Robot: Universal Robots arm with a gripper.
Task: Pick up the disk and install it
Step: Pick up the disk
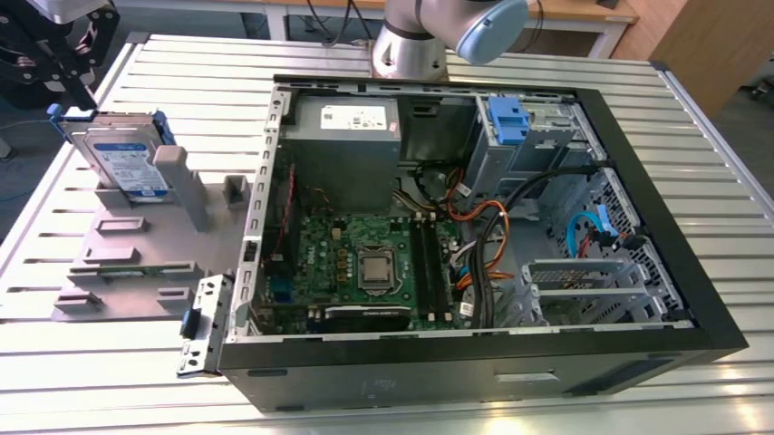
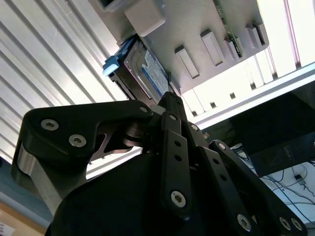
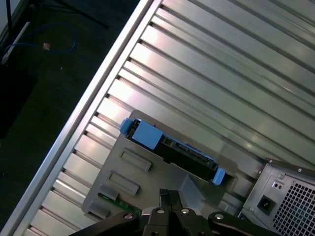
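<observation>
My end effector [image 3: 166, 195] is narrow: in both wrist views its tips are drawn close together with nothing between them. It hangs above the far left corner of the counter [image 1: 181, 72], on the exterior view's left, just over the top edge of the disk [image 1: 121, 163] and, as far as I can tell, not touching it.

The disk stands on edge, leaning back a little, in a slot at the far end of a grey holder [image 1: 133, 263]. The holder lies flat on the slatted counter, just beside the left wall of the open computer case [image 1: 484, 358]. The disk's white-and-blue label faces the near side, and its blue carrier frames it, with a blue tab sticking out at the top corner under my end effector. In the first wrist view I look down on the disk's dark upper edge [image 3: 182, 150], with blue carrier ends at both corners. In the second wrist view its label side [image 2: 147, 73] shows just past my tips.

The case lies open on its side, well apart from the disk. Inside it, a green motherboard [image 1: 362, 263] sits on the near left, a grey power supply [image 1: 344, 136] on the far left, and a grey drive bay with a blue bracket [image 1: 508, 118] on the far right. My arm [image 1: 418, 41] rises beyond the far side of the case.
</observation>
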